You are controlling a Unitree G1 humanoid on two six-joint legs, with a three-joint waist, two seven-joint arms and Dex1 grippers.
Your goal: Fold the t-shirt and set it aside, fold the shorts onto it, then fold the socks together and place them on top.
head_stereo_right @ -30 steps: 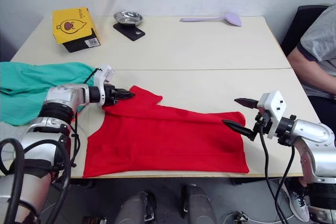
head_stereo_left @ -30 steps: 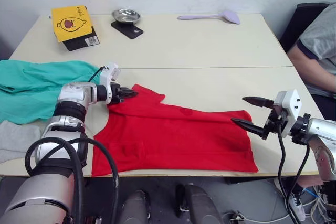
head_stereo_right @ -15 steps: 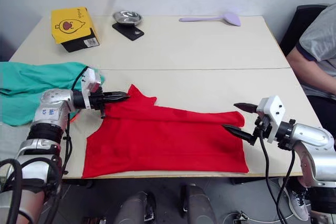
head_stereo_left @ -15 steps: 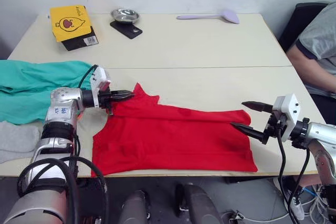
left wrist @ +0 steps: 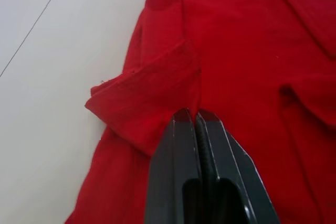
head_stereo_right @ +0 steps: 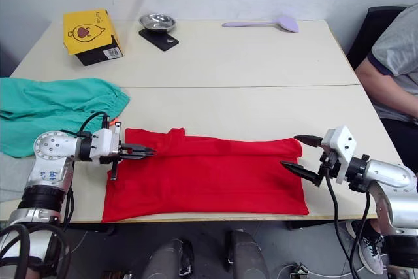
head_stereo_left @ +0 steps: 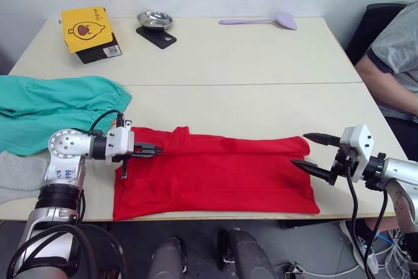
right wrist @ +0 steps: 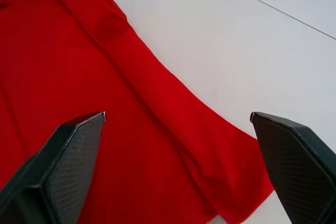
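The red t-shirt [head_stereo_left: 222, 174] lies as a long band along the table's front edge, its far edge folded over. My left gripper [head_stereo_left: 154, 151] is low over the shirt's left end, shut on a folded flap of red cloth [left wrist: 152, 98]. My right gripper [head_stereo_left: 299, 149] hovers open at the shirt's right end, one finger [right wrist: 63, 161] over the cloth and the other [right wrist: 294, 156] over bare table. The teal-green shorts [head_stereo_left: 52, 106] lie spread at the table's left edge. A light grey sock [head_stereo_left: 16, 174] lies in front of them at the near left corner.
At the far side of the table sit a yellow box [head_stereo_left: 88, 27], a metal bowl [head_stereo_left: 155, 19] on a black slab [head_stereo_left: 160, 37], and a purple spatula [head_stereo_left: 261, 20]. A person [head_stereo_left: 392, 57] sits at the right edge.
My left gripper has pulled the shirt's far left flap toward the front edge, flattening the raised sleeve into a fold. The right gripper has dropped slightly and stays open.
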